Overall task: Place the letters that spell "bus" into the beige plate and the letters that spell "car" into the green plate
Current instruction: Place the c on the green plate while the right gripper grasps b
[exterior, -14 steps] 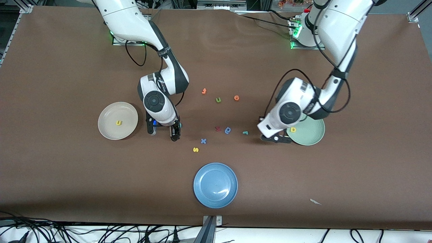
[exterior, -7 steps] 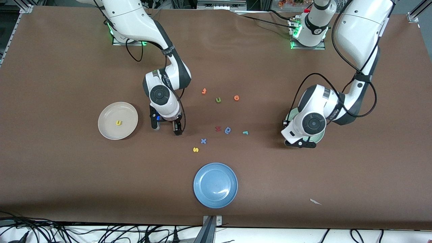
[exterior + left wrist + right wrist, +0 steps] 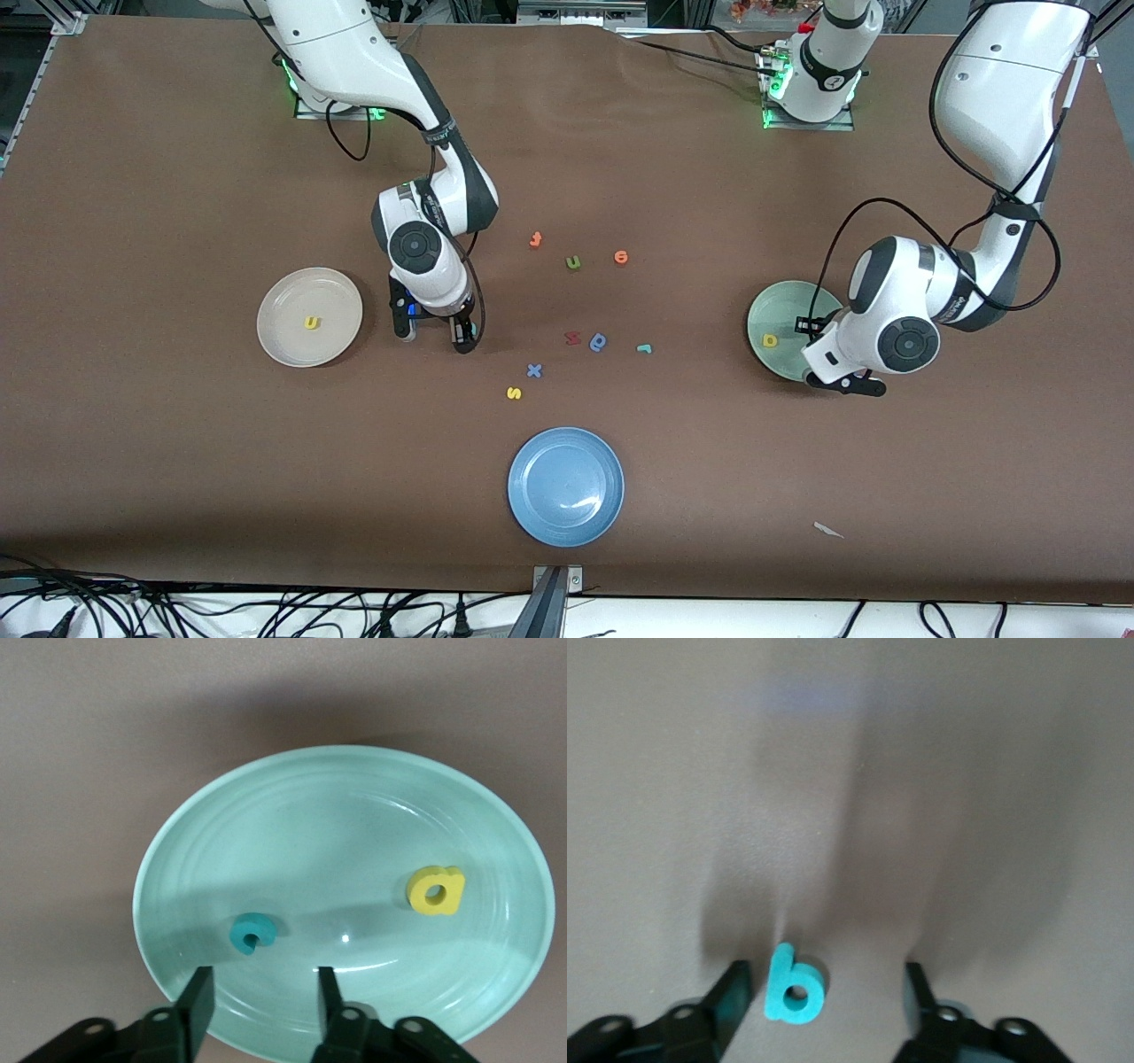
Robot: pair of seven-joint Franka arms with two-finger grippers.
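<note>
While the left gripper [image 3: 261,1001] gapes above the green plate [image 3: 496,815], the right gripper's [image 3: 824,1001] spread jaws straddle the teal "b" [image 3: 793,988], mid-table.

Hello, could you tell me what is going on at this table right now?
Two arms are sorting foam letters onto plates. The left end effector hangs open over the green plate, which holds a teal c and a yellow a. The right end effector is open around the teal b on the table. The beige plate holds a yellow u.
</note>
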